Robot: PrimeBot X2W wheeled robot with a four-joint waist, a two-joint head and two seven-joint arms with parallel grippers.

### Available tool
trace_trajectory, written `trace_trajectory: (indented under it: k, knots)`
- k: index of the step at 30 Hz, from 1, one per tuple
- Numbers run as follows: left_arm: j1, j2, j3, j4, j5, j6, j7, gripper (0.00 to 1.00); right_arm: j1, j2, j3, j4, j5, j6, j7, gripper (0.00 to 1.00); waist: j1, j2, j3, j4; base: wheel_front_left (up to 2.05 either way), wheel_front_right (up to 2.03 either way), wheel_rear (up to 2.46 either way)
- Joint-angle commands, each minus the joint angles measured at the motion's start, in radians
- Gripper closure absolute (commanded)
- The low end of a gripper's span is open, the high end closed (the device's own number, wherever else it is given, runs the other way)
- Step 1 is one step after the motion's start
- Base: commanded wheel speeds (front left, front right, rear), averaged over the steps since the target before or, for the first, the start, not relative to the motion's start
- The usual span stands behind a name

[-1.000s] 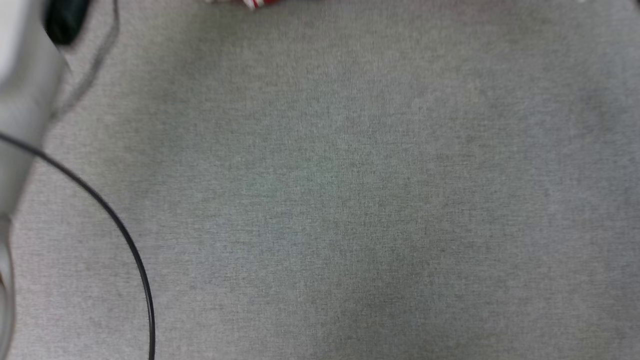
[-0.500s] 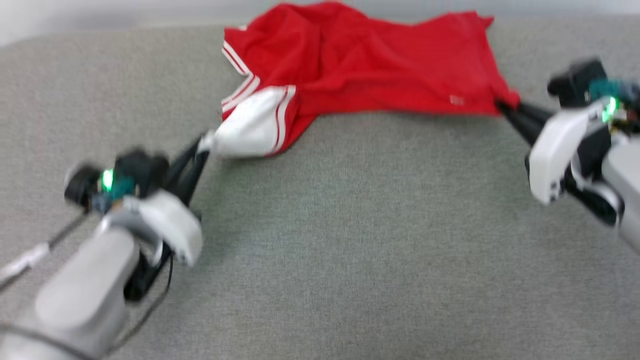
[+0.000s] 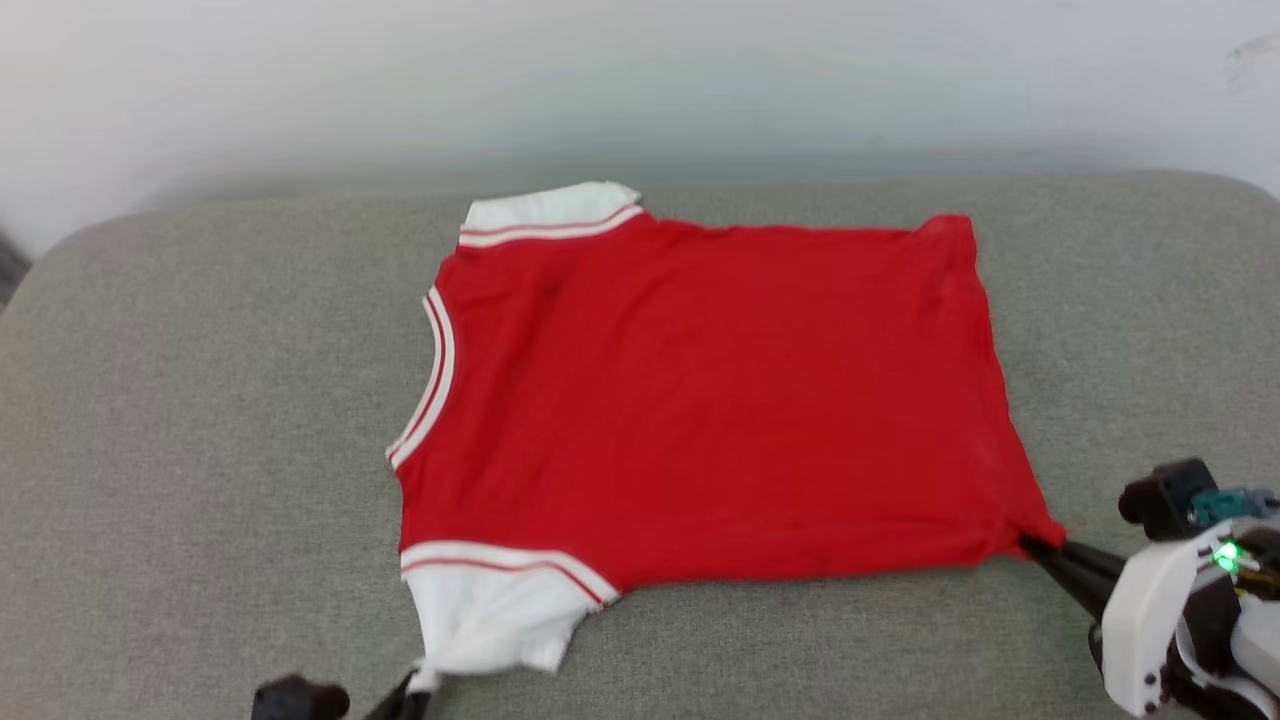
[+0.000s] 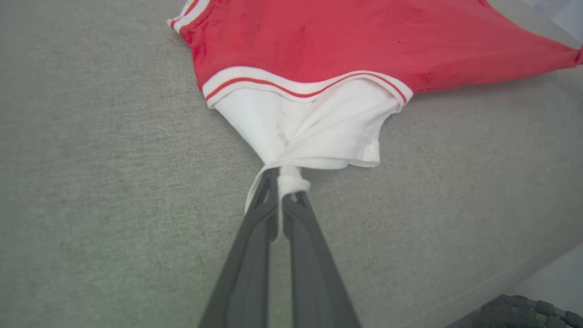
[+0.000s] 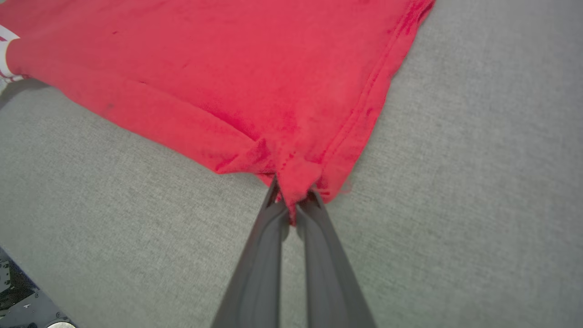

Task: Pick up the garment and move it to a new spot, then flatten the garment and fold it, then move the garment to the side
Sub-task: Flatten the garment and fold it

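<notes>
Garment (image 3: 700, 400) lies spread nearly flat on the grey cushion (image 3: 200, 450), about midway across it, with its far edge near the pale wall (image 3: 600, 80). Its collar (image 3: 435, 380) faces left and its hem (image 3: 985, 380) faces right. The far sleeve (image 3: 545, 205) lies flat at the far left corner, white with striped trim where it meets the red body.

The near sleeve (image 3: 490, 620) is drawn to a point at the near left. There the left gripper (image 3: 412, 698) has its jaws closed on the cuff; in the left wrist view the white cloth is bunched between the two dark fingers of the left gripper (image 4: 280, 182), and a small fold wraps over one fingertip.

At the near right, the right gripper (image 3: 1030, 545) has its jaws clamped on the hem corner. The right wrist view shows red fabric gathered into a small tuft at the tips of the right gripper (image 5: 291, 200), with creases fanning out from it.

The near edge of the garment runs fairly straight between the two grips. Both grippers sit low, close to the cushion, well apart from each other.
</notes>
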Motion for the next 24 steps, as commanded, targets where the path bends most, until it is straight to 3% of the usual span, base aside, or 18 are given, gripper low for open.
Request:
trace_trajectory:
  k: [1, 9, 15, 20, 24]
  knots:
    - [0.063, 0.005, -0.003, -0.024, -0.022, 0.018, -0.003, 1.00, 0.058, -0.018, -0.013, -0.016, 0.014, -0.001, -0.013, 1.00, 0.0003, 0.0000, -0.031, -0.006, 0.00, 0.00, 0.00]
    - [0.197, 0.036, -0.014, -0.092, -0.079, 0.065, 0.021, 1.00, 0.209, -0.050, -0.041, -0.061, 0.013, -0.001, 0.000, 1.00, 0.0003, 0.0000, -0.087, -0.002, 0.00, 0.00, 0.00]
    - [0.264, 0.064, -0.039, -0.148, -0.110, 0.063, 0.061, 1.00, 0.325, -0.081, -0.089, -0.126, 0.008, -0.001, 0.029, 1.00, 0.0003, 0.0000, -0.101, 0.000, 0.00, 0.00, 0.00]
    - [0.247, 0.089, -0.014, -0.173, -0.098, 0.086, 0.049, 1.00, 0.370, -0.085, -0.164, -0.165, -0.017, -0.001, 0.054, 1.00, 0.0003, 0.0000, -0.094, -0.006, 0.00, 0.00, 0.00]
    - [0.179, 0.101, -0.002, -0.186, -0.057, 0.078, 0.049, 1.00, 0.374, -0.065, -0.237, -0.181, -0.049, -0.001, 0.084, 1.00, 0.0003, 0.0000, -0.085, -0.006, 0.00, 0.00, 0.00]
